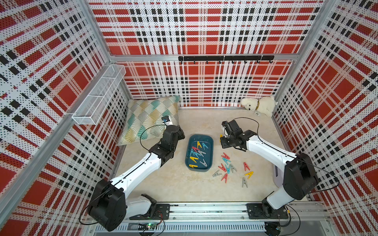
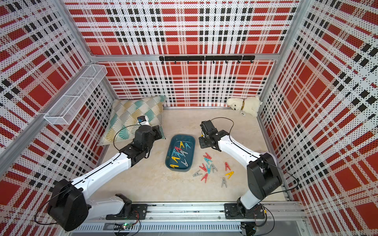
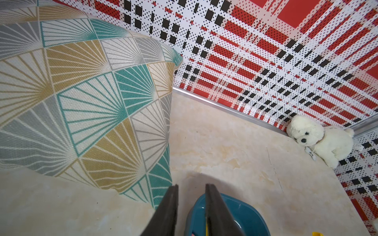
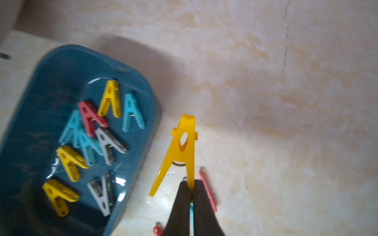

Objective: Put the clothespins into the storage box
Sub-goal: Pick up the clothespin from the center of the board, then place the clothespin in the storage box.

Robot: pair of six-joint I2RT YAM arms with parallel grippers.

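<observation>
**Right gripper**
- The jaws are clenched on one leg of a yellow clothespin.
- The other leg splays free. The pinching tip points away from the jaws.
- The held clip is outside the storage box, just beside its right long wall, near the box's far-right corner.
- In both top views only a yellow sliver of it shows under the wrist.
- It clears the table.

**Left gripper**
- The jaws are released, with a clear gap between them and nothing in it.
- The gripper hangs over the far-left corner of the storage box, close to the pillow.

**Storage box**
- It sits at the middle of the table, with its long walls running from the far edge toward the near edge.
- Nine clothespins lie inside: three yellow, three light blue, two grey and one red.
- Several of them overlap at the centre of the box floor.

**Loose clothespins**
- Ten lie flat on the table, to the right of the box and toward the near edge, between the box and the right arm.
- Seven are clustered close to the box's near-right corner.
- Three more, red, yellow and grey, lie further right.

**Surroundings**
- The pillow fills the far-left corner of the table.
- A white plush dog occupies the far-right corner.
- A white wire basket hangs on the left wall.
</observation>
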